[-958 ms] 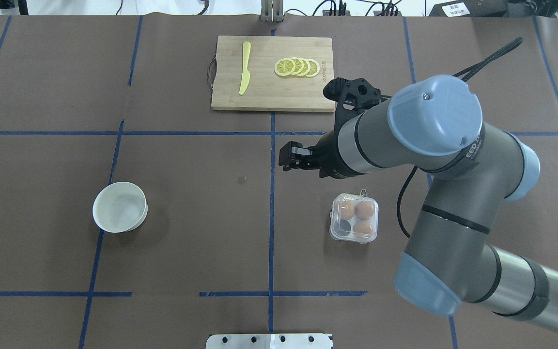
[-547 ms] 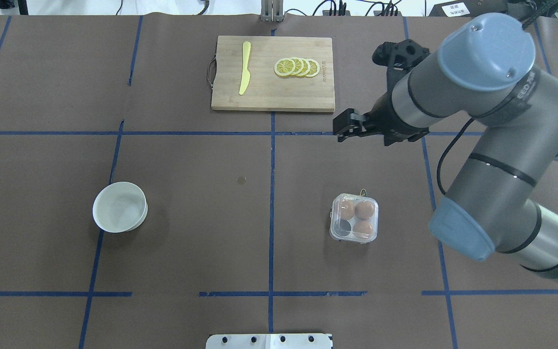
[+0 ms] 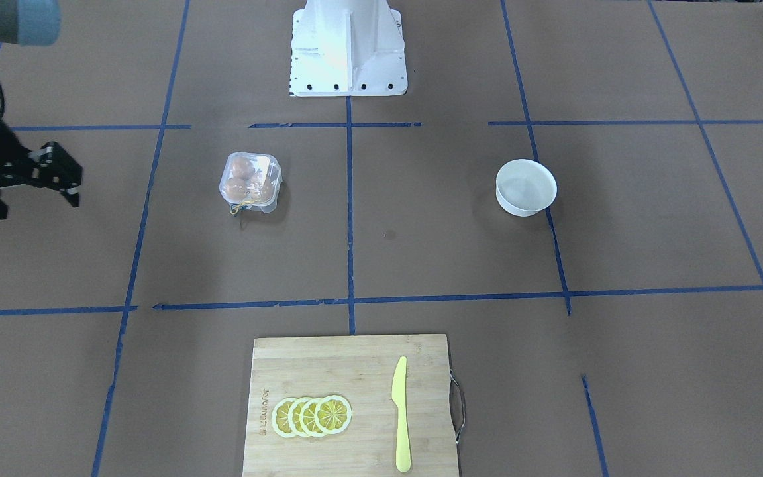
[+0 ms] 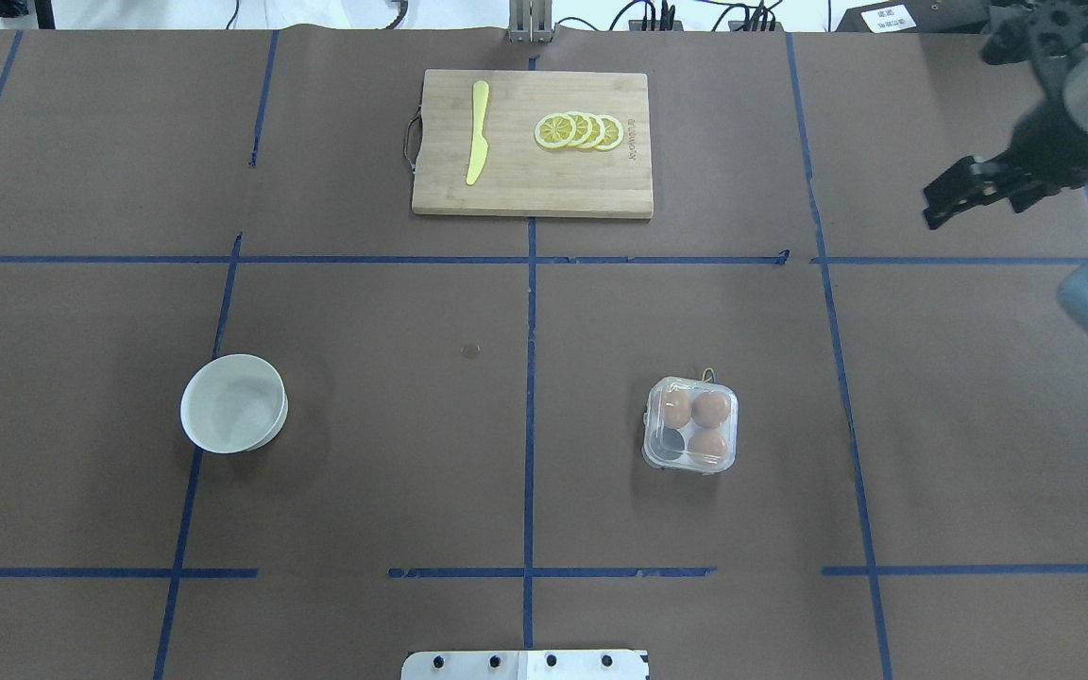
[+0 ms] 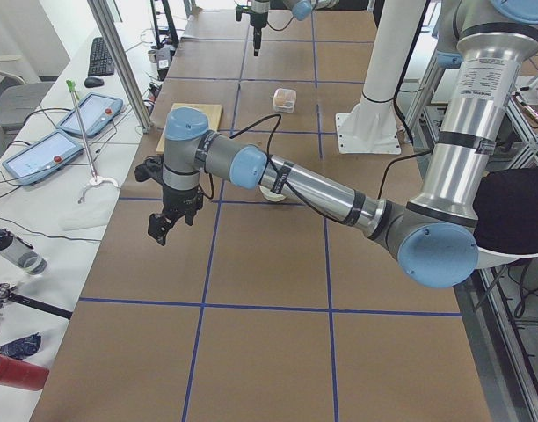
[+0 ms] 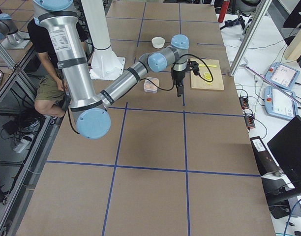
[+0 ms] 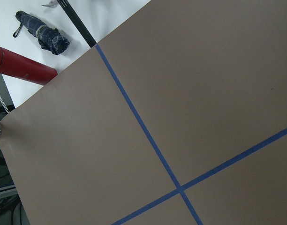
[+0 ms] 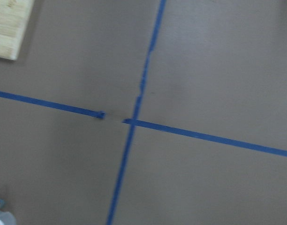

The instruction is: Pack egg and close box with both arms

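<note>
The right gripper [image 4: 936, 203] and left gripper [image 5: 157, 230] hold nothing; both are wide open. The box [image 4: 669, 446], three eggs [image 4: 711, 408] inside, sits on the table's [image 4: 365, 472] robot-right half, well apart from both, a white bowl [image 4: 232, 401] far left.

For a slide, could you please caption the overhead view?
Egg box holds three eggs; right gripper hangs near the right edge.

Brown table [image 4: 365, 425] carries box [image 4: 691, 424], white bowl [image 4: 233, 403], cutting board [image 4: 525, 184].
</note>
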You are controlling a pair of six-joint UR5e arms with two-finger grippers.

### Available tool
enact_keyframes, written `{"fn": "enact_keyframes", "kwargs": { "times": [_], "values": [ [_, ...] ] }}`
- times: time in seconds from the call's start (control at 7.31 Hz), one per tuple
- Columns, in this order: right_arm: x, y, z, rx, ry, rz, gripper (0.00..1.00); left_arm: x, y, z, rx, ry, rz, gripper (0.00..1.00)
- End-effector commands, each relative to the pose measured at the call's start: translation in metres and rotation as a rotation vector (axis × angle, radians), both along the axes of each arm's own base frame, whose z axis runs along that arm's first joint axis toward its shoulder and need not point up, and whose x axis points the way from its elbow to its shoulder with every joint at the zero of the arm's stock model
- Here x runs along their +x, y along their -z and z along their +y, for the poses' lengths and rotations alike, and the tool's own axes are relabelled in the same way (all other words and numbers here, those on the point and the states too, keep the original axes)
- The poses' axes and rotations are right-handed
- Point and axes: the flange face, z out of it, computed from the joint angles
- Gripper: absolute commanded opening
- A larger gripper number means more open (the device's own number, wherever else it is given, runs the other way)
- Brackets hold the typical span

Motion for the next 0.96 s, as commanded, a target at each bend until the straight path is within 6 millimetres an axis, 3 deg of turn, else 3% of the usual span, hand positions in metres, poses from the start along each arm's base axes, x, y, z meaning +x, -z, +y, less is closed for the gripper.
{"fn": "enact_keyframes", "kwargs": {
  "times": [0.0,0.14,0.41,0.55,0.68,0.82],
  "values": [
    [0.125,-0.119,-0.03,0.014,0.092,-0.069,1.0,-0.025,-0.031,0.006,-0.058,0.042,0.0,1.0],
    [0.154,-0.159,-0.022,0.006,0.105,-0.052,1.0,-0.034,-0.044,0.016,-0.088,0.061,0.01,1.0],
    [0.167,-0.196,0.0,-0.052,0.083,0.024,1.0,-0.028,-0.064,0.025,-0.115,0.046,0.083,1.0],
    [0.191,-0.22,0.014,-0.091,0.05,0.031,1.0,-0.03,-0.074,0.034,-0.127,0.046,0.082,1.0],
    [0.199,-0.227,0.022,-0.11,0.032,0.018,1.0,-0.029,-0.108,0.051,-0.192,0.052,0.082,1.0],
    [0.204,-0.237,0.033,-0.133,0.017,-0.012,1.0,-0.029,-0.126,0.057,-0.252,0.056,0.08,1.0]
  ]
}}
